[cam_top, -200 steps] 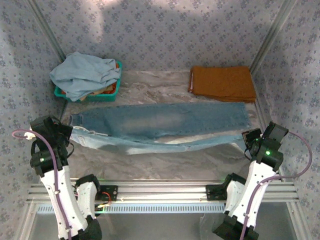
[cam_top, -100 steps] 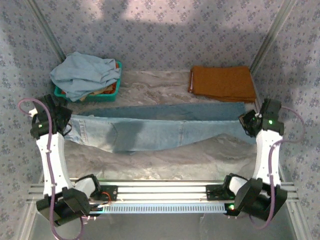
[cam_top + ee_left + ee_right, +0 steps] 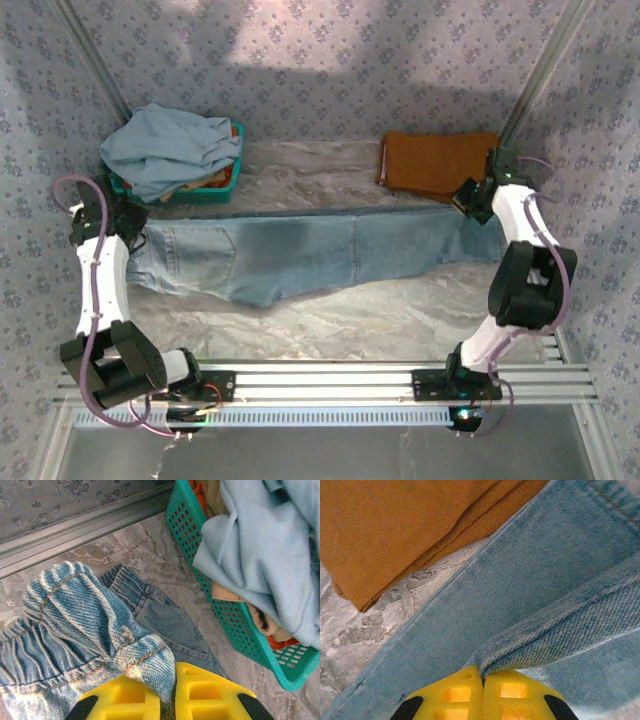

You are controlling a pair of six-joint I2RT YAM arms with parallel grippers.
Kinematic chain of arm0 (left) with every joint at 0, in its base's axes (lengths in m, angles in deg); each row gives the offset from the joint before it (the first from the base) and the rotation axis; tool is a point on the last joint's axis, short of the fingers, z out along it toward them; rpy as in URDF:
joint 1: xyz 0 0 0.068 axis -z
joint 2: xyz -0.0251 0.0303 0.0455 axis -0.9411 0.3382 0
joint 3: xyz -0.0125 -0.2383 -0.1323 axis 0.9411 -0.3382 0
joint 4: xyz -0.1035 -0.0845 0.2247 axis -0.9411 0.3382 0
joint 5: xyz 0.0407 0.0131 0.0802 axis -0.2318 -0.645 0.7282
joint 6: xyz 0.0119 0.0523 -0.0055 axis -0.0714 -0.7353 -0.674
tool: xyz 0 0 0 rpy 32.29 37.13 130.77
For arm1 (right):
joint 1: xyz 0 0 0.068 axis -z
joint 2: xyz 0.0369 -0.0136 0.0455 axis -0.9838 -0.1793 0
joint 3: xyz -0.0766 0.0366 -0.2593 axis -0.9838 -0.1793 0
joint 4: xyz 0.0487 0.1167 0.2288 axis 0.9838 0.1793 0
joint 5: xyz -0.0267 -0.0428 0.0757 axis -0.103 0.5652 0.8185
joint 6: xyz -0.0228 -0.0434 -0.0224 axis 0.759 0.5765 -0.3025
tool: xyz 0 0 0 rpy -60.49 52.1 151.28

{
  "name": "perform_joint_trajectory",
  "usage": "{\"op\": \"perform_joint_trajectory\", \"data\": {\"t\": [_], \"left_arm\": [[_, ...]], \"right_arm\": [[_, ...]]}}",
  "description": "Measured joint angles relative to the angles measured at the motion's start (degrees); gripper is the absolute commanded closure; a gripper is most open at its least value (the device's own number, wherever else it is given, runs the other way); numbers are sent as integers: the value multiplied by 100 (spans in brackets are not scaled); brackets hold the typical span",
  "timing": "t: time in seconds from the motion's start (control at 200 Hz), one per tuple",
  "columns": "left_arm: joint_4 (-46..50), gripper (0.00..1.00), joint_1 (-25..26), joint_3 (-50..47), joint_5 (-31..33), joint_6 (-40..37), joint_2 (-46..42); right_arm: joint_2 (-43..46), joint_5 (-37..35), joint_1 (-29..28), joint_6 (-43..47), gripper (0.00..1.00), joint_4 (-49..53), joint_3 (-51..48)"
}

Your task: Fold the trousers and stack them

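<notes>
1. Top external view: the jeans (image 3: pixel 320 255) lie as one long band of faded blue denim across the middle of the marbled table (image 3: pixel 400 310). The waist is at 9 o'clock and the leg ends are at 3 o'clock.
2. My left gripper (image 3: pixel 128 228) sits at the waist end, at 9 o'clock. My right gripper (image 3: pixel 470 200) sits at the leg ends, toward 2 o'clock.
3. On my left wrist camera, my yellow fingers (image 3: pixel 125 697) are pressed together on a bunched fold of the waistband (image 3: pixel 90 625). It is thick, ribbed twill with orange stitching, puckered into rounded humps.
4. On my right wrist camera, my fingers (image 3: pixel 515 692) are pinched tight on a rolled hem (image 3: pixel 560 630). Its coarse diagonal weave stands above the smoother leg panel beneath.
5. The orange trousers (image 3: pixel 445 165) rest folded in a neat rectangle at 1 o'clock, a matte cloth with layered edges, just beside the denim leg.
6. A teal plastic basket (image 3: pixel 225 185) with a lattice wall stands at 10 o'clock. A soft pale blue garment (image 3: pixel 170 150) is heaped over its rim.
</notes>
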Motion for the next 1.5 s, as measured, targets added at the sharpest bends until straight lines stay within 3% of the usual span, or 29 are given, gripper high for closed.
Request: {"op": "perform_joint_trajectory", "data": {"t": [0.47, 0.52, 0.59, 0.63, 0.655, 0.7, 0.839, 0.924, 1.004, 1.129, 1.269, 1.364, 1.499], "left_arm": [[-238, 100, 127, 616, 94, -260, 1674], [-251, 90, 168, 686, 170, -299, 1845], [-260, 88, 190, 688, 286, -332, 1980], [-264, 83, 197, 688, 334, -341, 2039], [-271, 75, 199, 688, 372, -356, 2074], [-278, 53, 210, 697, 439, -407, 2127], [-299, 22, 210, 839, 732, -496, 2236], [-291, 13, 245, 868, 846, -459, 2162], [-92, 10, 407, 863, 887, -481, 1919], [31, 14, 1054, 417, 940, -481, 929], [125, 28, 2428, -614, 977, -378, -492], [166, 32, 3495, -1458, 949, -160, -1060], [267, 32, 4780, -2146, 1029, 192, -1001]], "right_arm": [[-2321, 87, -295, 472, 98, 428, 2100], [-2461, 81, -323, 496, 95, 431, 2175], [-2568, 31, -372, 511, 91, 446, 2179], [-2597, 11, -393, 511, 85, 450, 2179], [-2603, -9, -402, 511, 80, 450, 2179], [-2605, -50, -413, 522, 74, 448, 2179], [-2588, -212, -393, 597, 56, 424, 2173], [-2415, -269, -400, 629, 50, 352, 2000], [-1910, -326, -463, 621, 48, 280, 1543], [-590, -352, -798, 575, 48, 50, 422], [776, -341, -1657, 413, 49, -393, -879], [1113, -262, -2404, 284, 48, -553, -1606], [1121, -39, -3010, -153, 45, -815, -2450]]}}
